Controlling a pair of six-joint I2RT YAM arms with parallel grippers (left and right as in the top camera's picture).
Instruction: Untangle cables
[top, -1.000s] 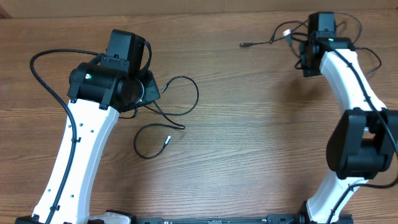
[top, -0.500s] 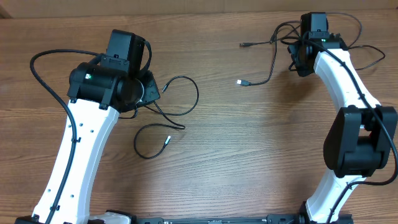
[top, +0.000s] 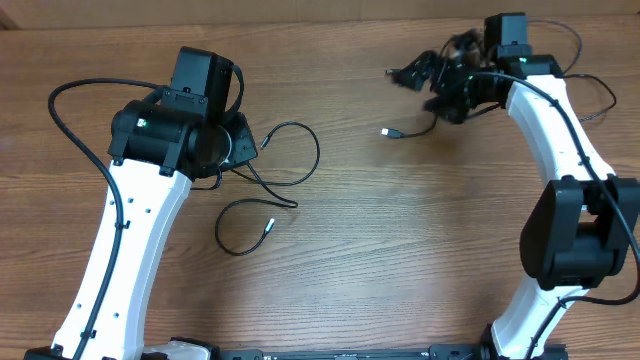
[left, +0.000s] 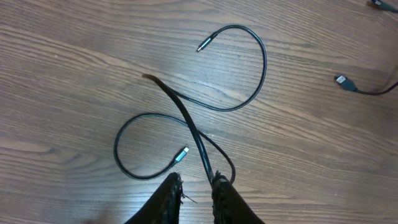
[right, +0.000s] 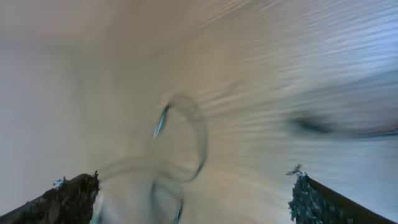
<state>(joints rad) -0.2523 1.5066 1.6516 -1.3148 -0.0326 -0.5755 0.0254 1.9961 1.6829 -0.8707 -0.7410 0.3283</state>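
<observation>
The brown wood-grain surface (top: 400, 250) carries two separate cords, one on each side and well apart. Judging from that, the separating looks nearly done and each arm is tending its own cord.

The white-and-black left arm (top: 120, 250) reaches forward from the near edge with its wrist bent down over the left-hand cord. The white-and-black right arm (top: 560, 150) stretches to the far right corner, its wrist turned inward toward the middle.

The left gripper (left: 196, 183) hangs high with its jaws narrowly apart and bare wood showing between them. The right gripper (right: 194, 177) stands wide apart with nothing between its jaws, though the right wrist view is smeared.

The thin black left cable (left: 186, 121) lies in two open loops just ahead of the left gripper. One strand runs up against a finger, probably so that the cable can be spread flat. The thin black right cable (top: 420, 130) lies on the wood beneath the right gripper. Its metal-tipped plug (top: 385, 132) rests on the wood.
</observation>
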